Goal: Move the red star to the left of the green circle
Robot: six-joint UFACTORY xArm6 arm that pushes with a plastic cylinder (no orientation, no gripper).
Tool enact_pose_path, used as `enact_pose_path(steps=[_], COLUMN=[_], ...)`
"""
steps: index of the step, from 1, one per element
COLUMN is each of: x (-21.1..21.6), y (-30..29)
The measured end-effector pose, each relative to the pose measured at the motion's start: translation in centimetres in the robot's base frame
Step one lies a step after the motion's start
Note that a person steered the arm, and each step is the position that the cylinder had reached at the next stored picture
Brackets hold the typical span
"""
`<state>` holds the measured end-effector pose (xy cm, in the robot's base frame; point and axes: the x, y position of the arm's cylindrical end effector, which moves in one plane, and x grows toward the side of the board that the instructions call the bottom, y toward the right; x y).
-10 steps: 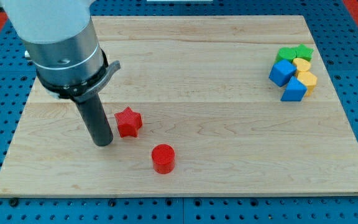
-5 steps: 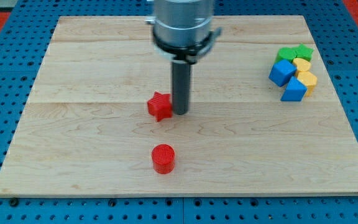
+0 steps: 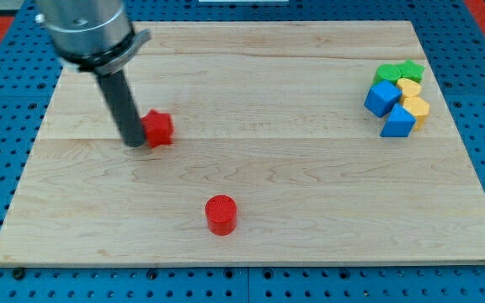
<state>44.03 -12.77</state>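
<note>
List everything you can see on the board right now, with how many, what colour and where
red star: 1, red, left of centre, touching my tip on its right side
red cylinder: 1, red, lower middle
green blocks: 2, green, one a star, top of the cluster at the view's right
blue blocks: 2, blue, left side of that cluster
yellow blocks: 2, yellow, right side of that cluster
wooden board: 1, light wood, on a blue pegboard
my tip: 1, dark rod end, just left of the red star

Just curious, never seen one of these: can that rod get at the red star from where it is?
Probably yes: my tip is already right against the red star on its left side, nothing between them.
</note>
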Motion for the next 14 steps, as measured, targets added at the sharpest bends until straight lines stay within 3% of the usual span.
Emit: enact_pose_path(steps=[1,2,3,4,6,7,9,10,12,13,14], x=[-2.4,-2.0,-1.0,-3.4,-4.4,-4.4,-4.3,-7.2,-7.7,-7.2,-7.1], y=[7.2,7.1,2.7,3.4,19.8,21.0,8.1,7.5,22.1,22.6,18.3])
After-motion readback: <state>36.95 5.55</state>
